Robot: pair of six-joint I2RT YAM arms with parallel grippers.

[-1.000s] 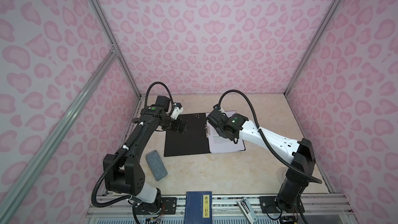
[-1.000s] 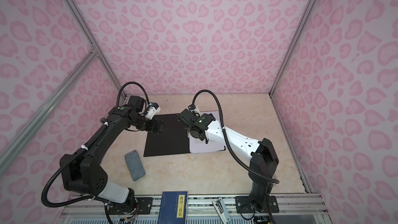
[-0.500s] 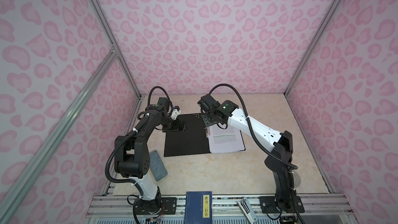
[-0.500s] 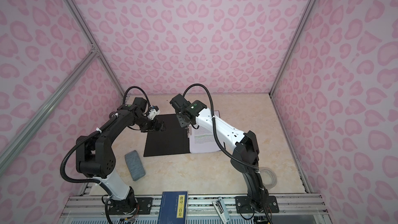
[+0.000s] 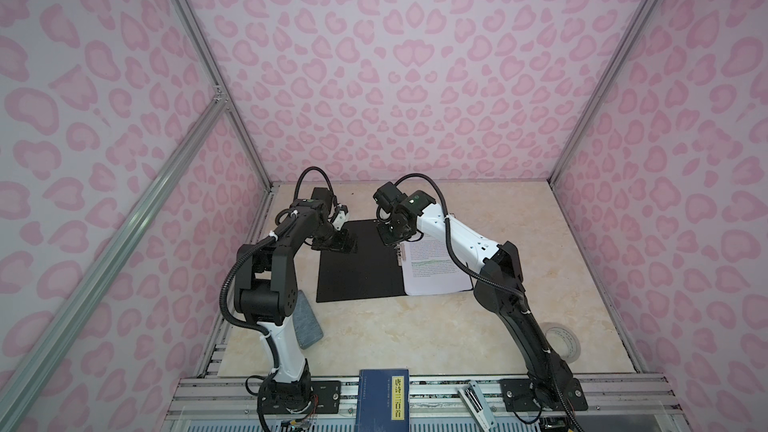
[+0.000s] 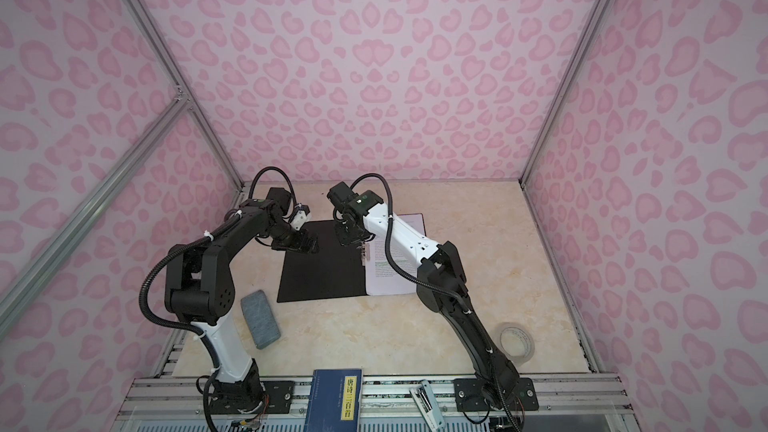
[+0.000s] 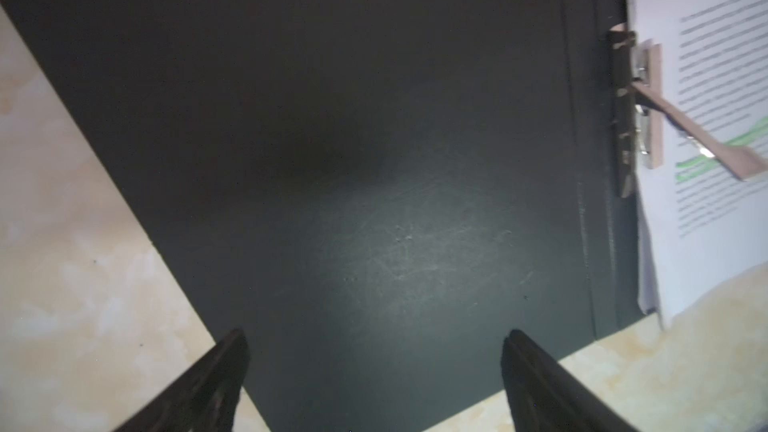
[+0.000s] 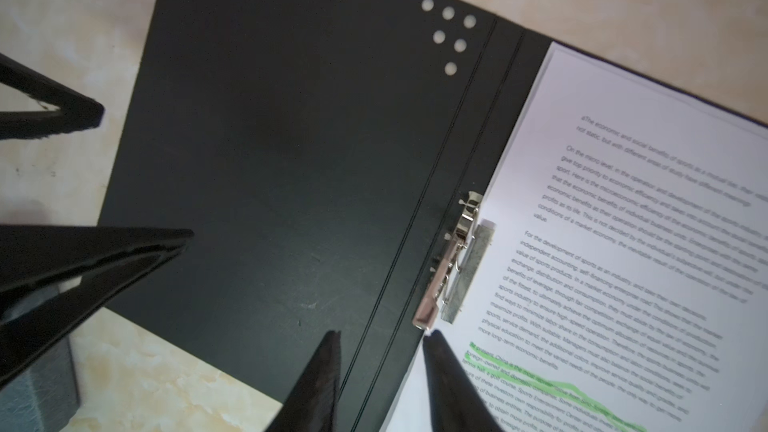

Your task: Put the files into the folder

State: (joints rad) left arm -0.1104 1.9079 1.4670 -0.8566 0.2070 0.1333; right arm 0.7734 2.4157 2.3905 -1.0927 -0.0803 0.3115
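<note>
Folder [image 5: 357,268] [image 6: 320,272] lies open flat on the bench [image 5: 415,334], black inside up, approx mid-bench, a bit toward the far side. Files [image 5: 432,272] [image 8: 623,243] sit on its right half, print up w/ green-marked lines. Their left edge is at the metal clip [image 5: 400,253] [image 8: 457,268] next to the spine. Left half of the folder is bare black.

Left fingers [image 5: 347,245] are spread wide w/ nothing between them, over the far-left corner of the black half. Can't tell if they touch it.

Right fingers [image 5: 390,236] are at the far end of the clip, over the spine. They're only part-way apart and not gripping anything. In the right wrist view one tip is just beside the end of the clip lever, the other over the black half. Can't tell if the tip touches the lever.

Misc: grey block [image 5: 305,317] near-left by the left arm, tape roll [image 5: 563,342] near-right, dark blue book [image 5: 384,401] on the near rail. All well apart from the folder.
</note>
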